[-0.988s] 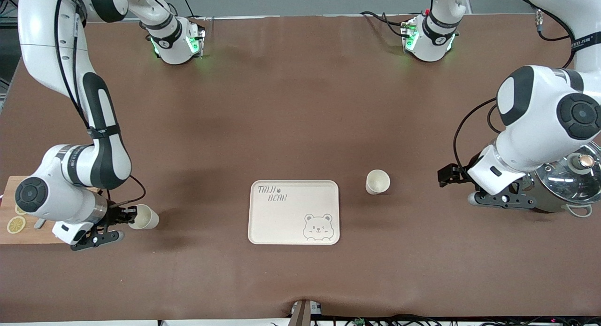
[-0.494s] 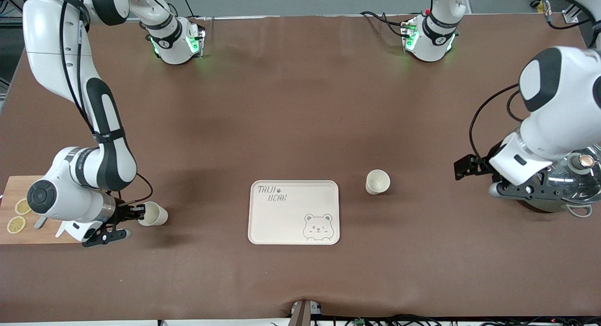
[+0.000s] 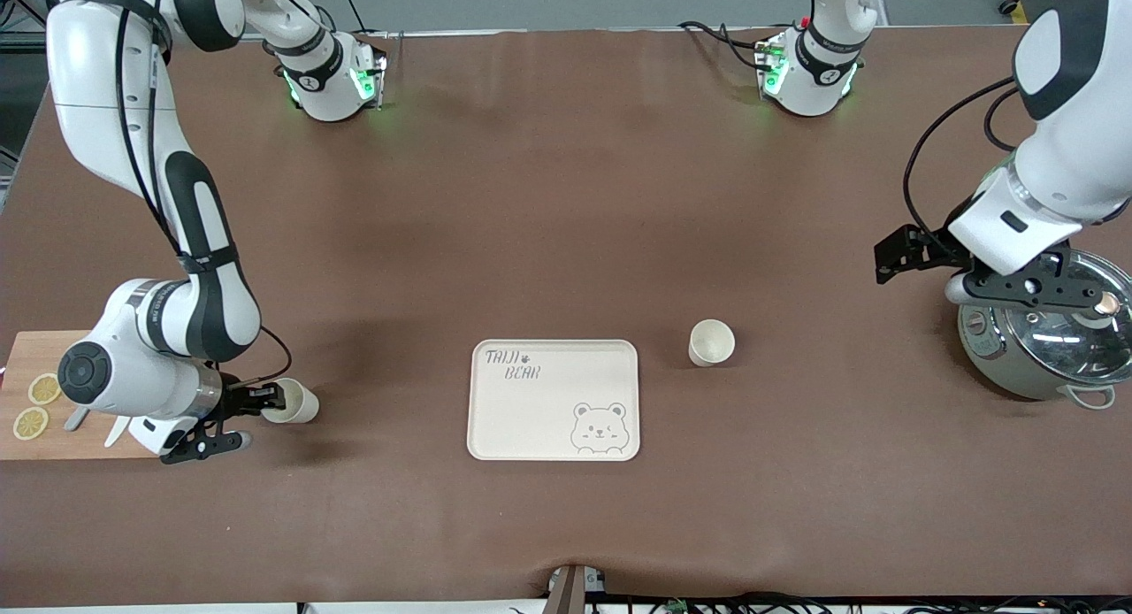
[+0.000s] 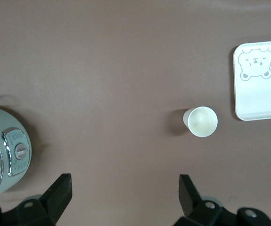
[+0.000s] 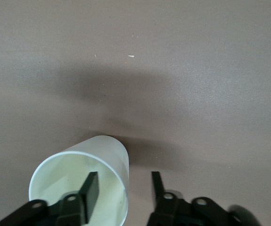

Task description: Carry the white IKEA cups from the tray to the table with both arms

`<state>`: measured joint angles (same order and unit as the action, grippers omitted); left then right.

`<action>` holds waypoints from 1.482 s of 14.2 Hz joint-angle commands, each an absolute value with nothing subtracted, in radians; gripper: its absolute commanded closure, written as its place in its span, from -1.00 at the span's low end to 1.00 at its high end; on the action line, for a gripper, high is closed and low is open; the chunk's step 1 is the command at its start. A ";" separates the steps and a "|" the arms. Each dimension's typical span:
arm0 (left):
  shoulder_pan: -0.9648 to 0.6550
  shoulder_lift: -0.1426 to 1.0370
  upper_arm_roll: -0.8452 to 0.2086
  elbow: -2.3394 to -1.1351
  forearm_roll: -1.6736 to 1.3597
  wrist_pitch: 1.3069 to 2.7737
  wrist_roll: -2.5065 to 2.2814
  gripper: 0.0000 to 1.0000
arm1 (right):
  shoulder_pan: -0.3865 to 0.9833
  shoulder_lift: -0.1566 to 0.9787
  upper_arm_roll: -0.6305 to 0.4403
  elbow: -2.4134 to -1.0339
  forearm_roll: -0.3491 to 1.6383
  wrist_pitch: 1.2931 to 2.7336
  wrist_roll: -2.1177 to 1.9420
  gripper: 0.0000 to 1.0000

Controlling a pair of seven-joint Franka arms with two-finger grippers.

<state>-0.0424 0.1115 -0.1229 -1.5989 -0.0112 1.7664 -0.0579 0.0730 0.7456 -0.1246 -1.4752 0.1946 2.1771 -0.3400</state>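
One white cup [image 3: 294, 402] stands at my right gripper [image 3: 256, 404], on the table between the cutting board and the tray. In the right wrist view one finger [image 5: 90, 188] is inside this cup [image 5: 78, 188] and the other is outside its wall; the gripper [image 5: 123, 181] is opening to let it go. The second white cup [image 3: 711, 342] stands upright on the table beside the tray, toward the left arm's end; it also shows in the left wrist view [image 4: 201, 121]. My left gripper [image 3: 893, 256] is open and empty [image 4: 125, 193], up over the table beside the pot.
The cream bear tray [image 3: 553, 400] lies mid-table, near the front camera, and shows in the left wrist view [image 4: 262, 101]. A steel pot with a glass lid [image 3: 1044, 340] stands at the left arm's end. A wooden board [image 3: 26, 446] with lemon slices [image 3: 42, 389] lies at the right arm's end.
My right gripper has carried its cup a little toward the tray. My left arm has risen and pulled back from the standing cup, uncovering the pot.
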 commanded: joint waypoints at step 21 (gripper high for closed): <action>-0.035 0.064 -0.127 -1.614 0.024 1.756 0.005 -1.00 | 0.020 0.253 -0.152 -1.457 0.110 1.668 -0.235 -1.00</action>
<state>-0.0407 0.0855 -0.1230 -1.6036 0.0022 1.7618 -0.0150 0.0254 0.3074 -0.1618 -1.4322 0.1302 1.7078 -0.2865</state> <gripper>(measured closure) 0.000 0.000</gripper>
